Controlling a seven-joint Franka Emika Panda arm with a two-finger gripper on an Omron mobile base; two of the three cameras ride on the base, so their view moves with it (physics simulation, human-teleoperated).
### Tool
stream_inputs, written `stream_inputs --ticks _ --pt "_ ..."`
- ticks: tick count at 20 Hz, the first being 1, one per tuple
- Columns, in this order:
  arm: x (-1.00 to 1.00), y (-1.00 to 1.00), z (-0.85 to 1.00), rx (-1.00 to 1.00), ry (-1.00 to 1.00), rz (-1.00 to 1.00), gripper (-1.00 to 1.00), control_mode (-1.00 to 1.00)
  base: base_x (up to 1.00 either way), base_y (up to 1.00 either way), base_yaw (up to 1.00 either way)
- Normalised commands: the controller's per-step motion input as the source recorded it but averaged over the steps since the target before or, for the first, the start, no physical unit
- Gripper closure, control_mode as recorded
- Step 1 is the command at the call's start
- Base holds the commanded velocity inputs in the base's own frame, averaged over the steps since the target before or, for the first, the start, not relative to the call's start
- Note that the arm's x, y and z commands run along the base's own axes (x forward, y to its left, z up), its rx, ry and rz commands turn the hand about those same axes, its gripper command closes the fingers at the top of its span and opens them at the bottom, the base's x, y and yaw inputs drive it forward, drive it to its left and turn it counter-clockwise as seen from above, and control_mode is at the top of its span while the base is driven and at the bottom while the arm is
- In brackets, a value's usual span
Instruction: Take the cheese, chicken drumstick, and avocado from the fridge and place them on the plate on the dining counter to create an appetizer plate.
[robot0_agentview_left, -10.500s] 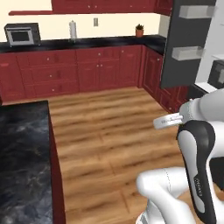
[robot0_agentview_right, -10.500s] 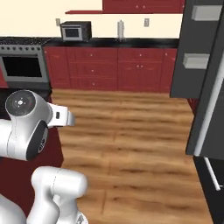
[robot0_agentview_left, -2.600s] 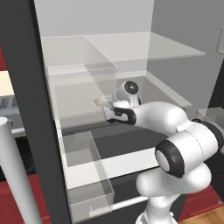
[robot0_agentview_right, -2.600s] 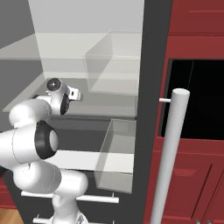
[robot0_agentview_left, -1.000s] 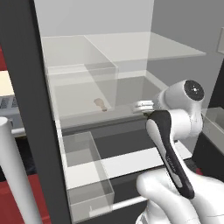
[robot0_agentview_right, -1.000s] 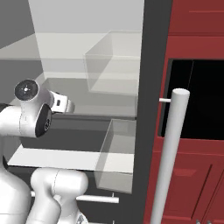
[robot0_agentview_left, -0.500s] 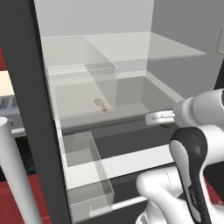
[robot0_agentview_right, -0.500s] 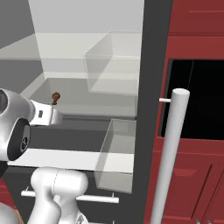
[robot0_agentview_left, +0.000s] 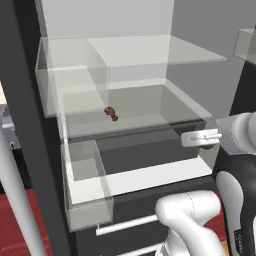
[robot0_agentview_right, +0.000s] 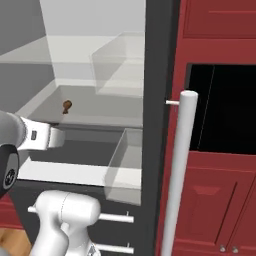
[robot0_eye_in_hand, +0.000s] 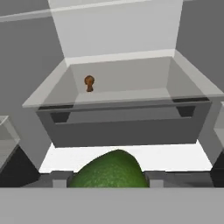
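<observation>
A dark green avocado (robot0_eye_in_hand: 109, 168) sits between my gripper's (robot0_eye_in_hand: 108, 178) two fingertips, which are shut on it in front of the open fridge (robot0_agentview_left: 100, 15). In the left base view the gripper (robot0_agentview_left: 202, 137) hangs at the right, outside the shelves, with a sliver of the avocado (robot0_agentview_left: 208, 146) showing under it. The chicken drumstick (robot0_agentview_left: 111, 113) lies on the middle glass shelf, well behind and left of the gripper; it is also the small brown chicken drumstick (robot0_eye_in_hand: 89, 82) in the hand view. The cheese, plate and dining counter are out of view.
A grey drawer (robot0_eye_in_hand: 122, 127) runs below the drumstick's shelf. A clear door bin (robot0_agentview_left: 85, 185) juts out at the left. The fridge's long white handle (robot0_agentview_right: 177, 170) stands close at the right, with red cabinets (robot0_agentview_right: 220, 195) and a dark oven opening (robot0_agentview_right: 225, 110) behind it.
My arm has drawn back out of the fridge shelf, away from the drumstick, carrying the avocado toward the fridge's front. The drumstick has stayed where it was.
</observation>
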Motion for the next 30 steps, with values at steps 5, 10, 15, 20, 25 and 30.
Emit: stream_inputs --ticks 5,10,15,20,25,30 --pt "0.00 0.00 0.00 0.00 0.00 0.00 1.00 1.00 -0.21 -0.39 0.41" --pt "0.00 0.00 0.00 0.00 0.00 0.00 1.00 1.00 -0.20 -0.06 0.57" --pt "0.00 0.00 0.00 0.00 0.00 0.00 1.00 1.00 -0.61 0.00 0.55" --pt "0.00 0.00 0.00 0.00 0.00 0.00 1.00 1.00 -0.86 0.05 0.50" --pt "0.00 0.00 0.00 0.00 0.00 0.00 1.00 1.00 -0.71 0.33 0.53" --pt "0.00 0.00 0.00 0.00 0.00 0.00 1.00 1.00 -0.69 0.38 0.59"
